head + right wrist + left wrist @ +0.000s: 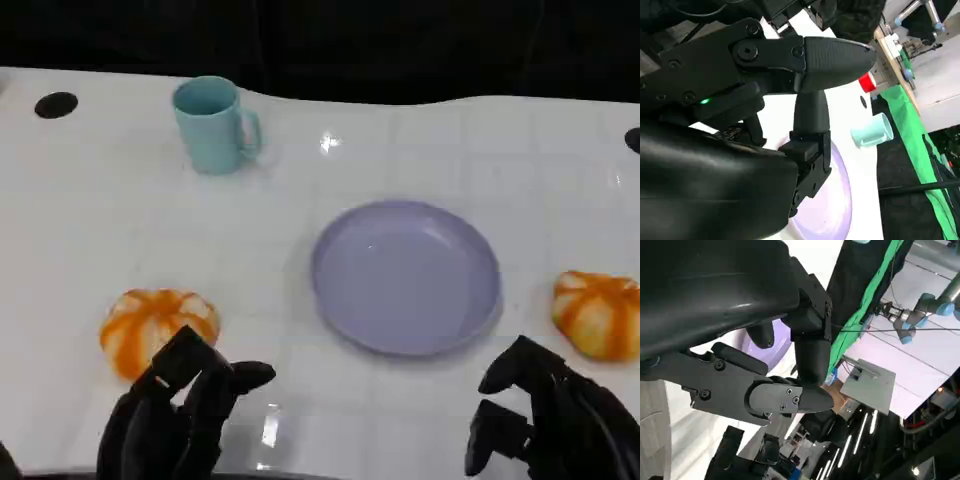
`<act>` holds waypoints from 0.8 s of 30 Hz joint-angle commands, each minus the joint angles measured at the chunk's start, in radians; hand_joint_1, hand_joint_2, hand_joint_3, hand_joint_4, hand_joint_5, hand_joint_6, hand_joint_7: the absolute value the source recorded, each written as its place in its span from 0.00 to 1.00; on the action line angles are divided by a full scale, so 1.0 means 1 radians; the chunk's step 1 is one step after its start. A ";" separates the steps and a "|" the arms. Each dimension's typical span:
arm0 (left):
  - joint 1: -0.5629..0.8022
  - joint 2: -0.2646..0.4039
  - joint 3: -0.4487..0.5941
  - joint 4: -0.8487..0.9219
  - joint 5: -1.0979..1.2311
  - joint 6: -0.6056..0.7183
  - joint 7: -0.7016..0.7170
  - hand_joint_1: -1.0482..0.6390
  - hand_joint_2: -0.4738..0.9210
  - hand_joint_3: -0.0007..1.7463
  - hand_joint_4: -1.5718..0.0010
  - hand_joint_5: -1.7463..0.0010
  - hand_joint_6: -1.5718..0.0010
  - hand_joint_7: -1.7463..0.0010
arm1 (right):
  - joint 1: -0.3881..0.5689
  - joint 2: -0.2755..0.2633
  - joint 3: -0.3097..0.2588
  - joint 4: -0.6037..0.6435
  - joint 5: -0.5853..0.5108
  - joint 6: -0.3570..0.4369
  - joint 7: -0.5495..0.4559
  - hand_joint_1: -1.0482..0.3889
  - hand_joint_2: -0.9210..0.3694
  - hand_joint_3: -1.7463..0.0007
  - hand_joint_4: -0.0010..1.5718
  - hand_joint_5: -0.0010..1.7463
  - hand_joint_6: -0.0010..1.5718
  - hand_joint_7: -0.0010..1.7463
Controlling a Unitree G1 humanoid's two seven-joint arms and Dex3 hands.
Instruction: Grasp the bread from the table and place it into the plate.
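Two orange-and-white striped bread rolls lie on the white table: one bread (155, 328) at the lower left, another bread (598, 313) at the right edge. Between them sits the lavender plate (405, 276), with nothing on it; a part of the plate (782, 337) shows past my left fingers and the plate (832, 200) lies beyond my right hand. My left hand (180, 410) hovers just in front of the left bread, fingers apart, holding nothing. My right hand (545, 415) is low at the right, near the right bread, fingers nearly closed and empty.
A teal mug (214, 124) stands upright at the back left, also seen as the mug (872, 130) in the right wrist view. Black holes mark the table at the far left (55, 104) and far right (633, 140). Beyond the table's far edge is dark.
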 commanded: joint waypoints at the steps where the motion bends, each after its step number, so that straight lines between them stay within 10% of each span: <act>1: 0.002 0.007 0.008 0.006 -0.004 -0.007 -0.007 0.30 1.00 0.19 0.53 0.00 0.67 0.08 | 0.003 -0.005 -0.001 -0.017 0.000 -0.001 -0.008 0.38 0.00 0.71 0.45 1.00 0.27 1.00; 19: 0.006 0.020 0.005 -0.005 -0.004 0.008 -0.014 0.30 1.00 0.19 0.54 0.00 0.68 0.09 | -0.005 -0.008 -0.009 -0.020 0.036 0.028 0.002 0.39 0.00 0.69 0.45 1.00 0.27 1.00; 24: 0.005 0.033 0.004 -0.005 -0.011 0.010 -0.037 0.30 1.00 0.22 0.58 0.02 0.64 0.26 | -0.002 -0.007 -0.006 -0.022 0.031 0.023 -0.001 0.39 0.00 0.69 0.46 1.00 0.28 1.00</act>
